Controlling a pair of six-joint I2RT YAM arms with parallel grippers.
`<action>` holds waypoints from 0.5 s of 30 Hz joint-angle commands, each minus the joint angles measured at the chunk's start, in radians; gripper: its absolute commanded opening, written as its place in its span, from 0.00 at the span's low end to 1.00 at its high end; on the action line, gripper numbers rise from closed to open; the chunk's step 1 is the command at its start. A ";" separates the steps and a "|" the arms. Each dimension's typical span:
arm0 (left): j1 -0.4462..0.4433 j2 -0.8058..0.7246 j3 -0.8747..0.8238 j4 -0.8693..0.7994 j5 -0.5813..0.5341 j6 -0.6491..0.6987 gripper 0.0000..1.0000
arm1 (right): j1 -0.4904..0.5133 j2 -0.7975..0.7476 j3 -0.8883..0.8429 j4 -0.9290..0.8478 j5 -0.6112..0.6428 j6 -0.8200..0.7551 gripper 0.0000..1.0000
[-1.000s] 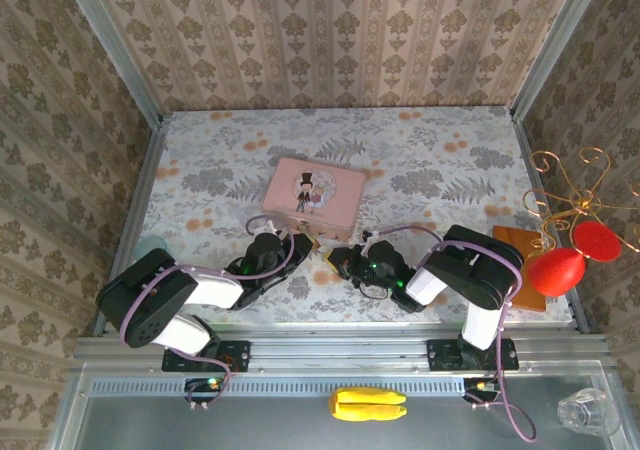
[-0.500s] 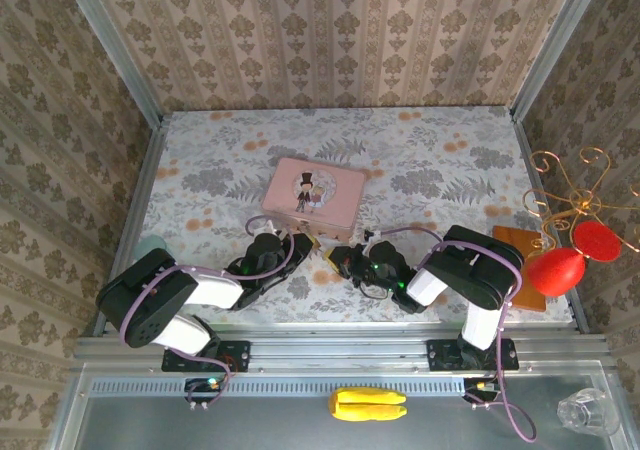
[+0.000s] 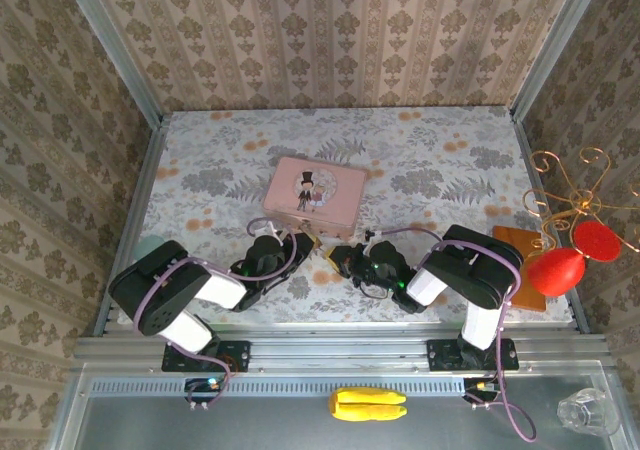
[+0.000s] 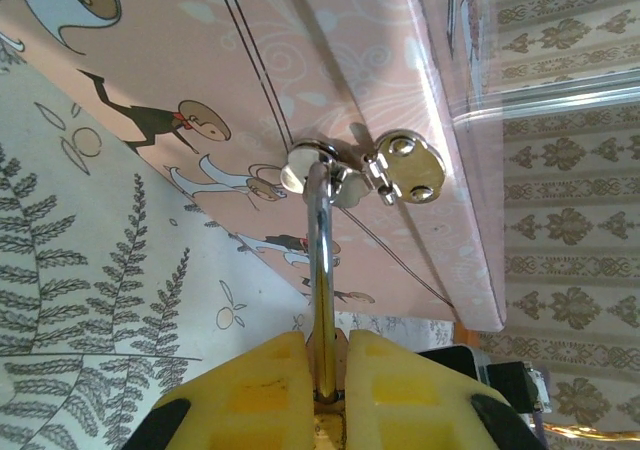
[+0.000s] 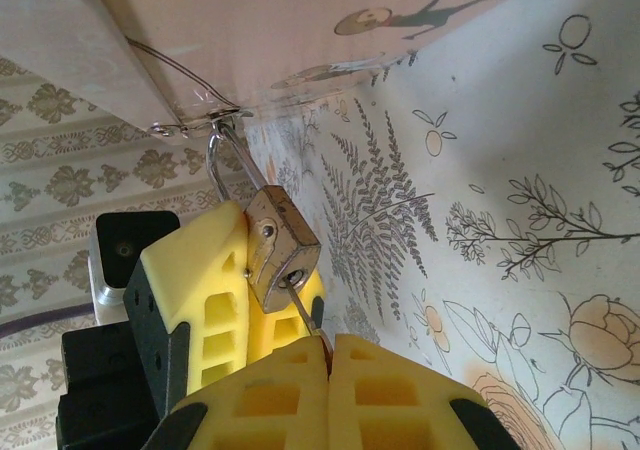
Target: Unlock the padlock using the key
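Note:
The brass padlock (image 5: 279,244) hangs by its silvery shackle (image 4: 321,270) from the clasp (image 4: 404,166) of the pink tin (image 3: 313,192). My left gripper (image 4: 327,348) is shut on the padlock's body, and its yellow fingers (image 5: 196,288) show beside the lock in the right wrist view. The thin dark key (image 5: 303,308) has its tip in the keyhole at the lock's bottom face. My right gripper (image 5: 330,348) is shut on the key's head. In the top view the left gripper (image 3: 293,243) and right gripper (image 3: 340,259) meet just in front of the tin.
An orange wooden block (image 3: 521,262) and a gold wire stand with red ornaments (image 3: 566,264) sit at the right edge. On the front ledge lie a yellow object (image 3: 368,404) and a clear cup (image 3: 586,411). Wallpapered walls enclose the floral table (image 3: 430,170).
My left arm has shifted a little to the right, toward the tin. The right arm and the key have barely moved.

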 commanded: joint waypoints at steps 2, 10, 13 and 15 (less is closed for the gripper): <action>-0.010 0.017 0.010 0.163 0.042 -0.012 0.00 | -0.008 0.008 -0.003 0.039 0.027 0.020 0.00; -0.008 0.007 0.014 0.146 0.045 -0.012 0.00 | -0.011 0.009 -0.006 0.039 0.040 0.039 0.00; -0.007 0.003 0.014 0.142 0.044 -0.010 0.00 | -0.010 0.006 -0.013 0.041 0.049 0.056 0.00; -0.007 0.003 0.014 0.144 0.042 -0.009 0.00 | -0.002 -0.001 -0.015 0.034 0.065 0.065 0.00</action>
